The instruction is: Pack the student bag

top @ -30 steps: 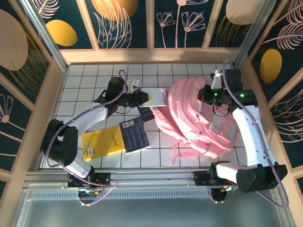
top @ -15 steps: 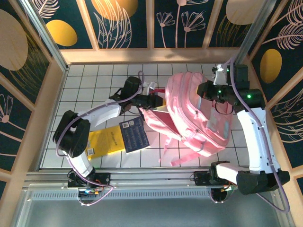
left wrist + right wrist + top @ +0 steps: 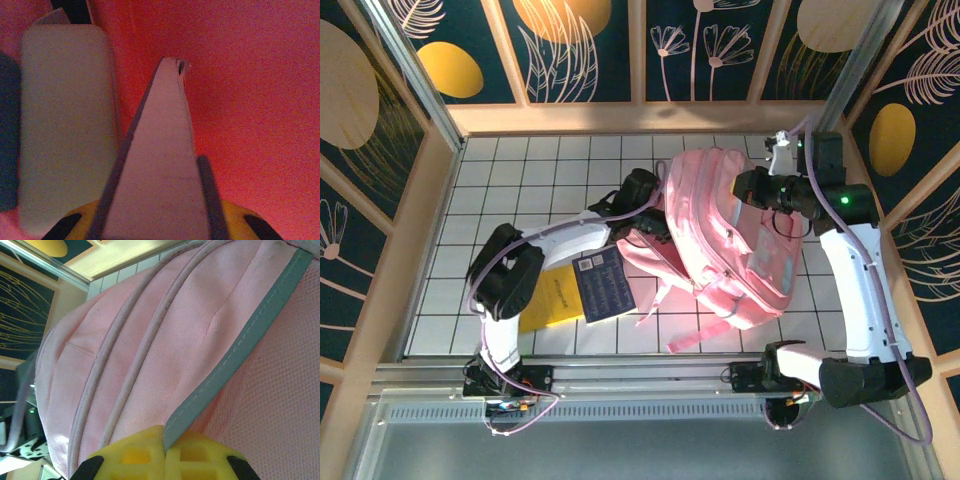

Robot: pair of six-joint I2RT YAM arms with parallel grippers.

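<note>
The right gripper [image 3: 165, 450] is clamped on the student bag [image 3: 720, 250]. Its 2 yellow pads [image 3: 130, 457] are pressed together on the grey-blue trim strip [image 3: 240, 355] that edges the bag's pink mesh panel. From above, this gripper [image 3: 752, 190] meets the bag at the upper end of its front, and the fabric there is pulled up off the table.

The left gripper [image 3: 160, 225] is inside the bag, where everything around it glows pinkish red. Its jaws hold a thin flat pale item [image 3: 160, 165], seen edge-on, whose tip points deeper into the bag. A pale grey-green case [image 3: 65, 130] with rounded corners lies beside that item, also inside the bag. From above, the left arm [image 3: 570, 240] reaches into the bag's open side and its end is hidden by the fabric.

The bag lies on the white tiled table [image 3: 520, 180] between the 2 arms, tilted, with its pink straps [image 3: 695, 335] trailing from its near end. A dark blue booklet [image 3: 603, 283] lies just beside the bag, on the left arm's side. A yellow book [image 3: 545, 300] lies partly under that booklet, farther from the bag.
</note>
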